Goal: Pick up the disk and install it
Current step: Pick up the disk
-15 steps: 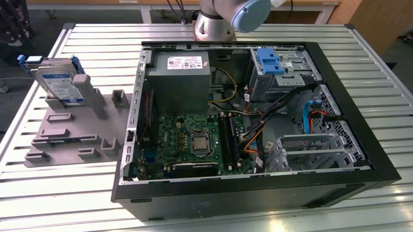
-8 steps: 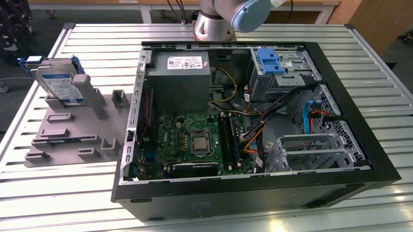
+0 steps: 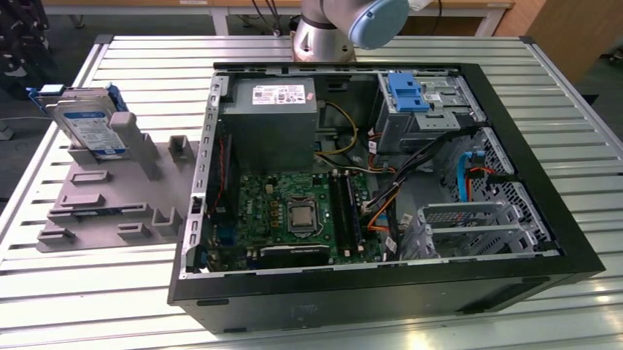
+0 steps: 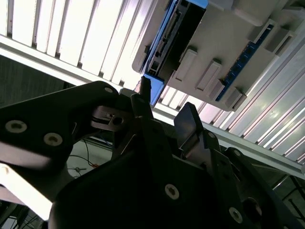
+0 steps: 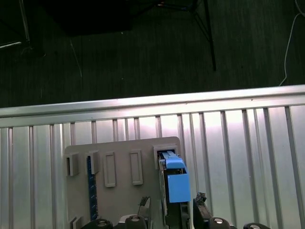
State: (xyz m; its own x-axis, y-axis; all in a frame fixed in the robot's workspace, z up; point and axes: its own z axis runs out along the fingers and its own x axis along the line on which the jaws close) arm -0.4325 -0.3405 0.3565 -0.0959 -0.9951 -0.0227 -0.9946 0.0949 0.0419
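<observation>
Slatted metal table [image 3: 87,292] carrying open black computer case [image 3: 389,299], centre-right of exterior view. Grey plastic fixture [image 3: 107,197] at left, just beside case. Disk [image 3: 86,124] upright in fixture, upper left. Gripper [image 5: 171,204] spread, fingers [image 5: 200,202] flanking disk's blue end; contact not discernible.

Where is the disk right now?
The disk stands in the grey holder at the exterior view's left, beside the open computer case.
</observation>
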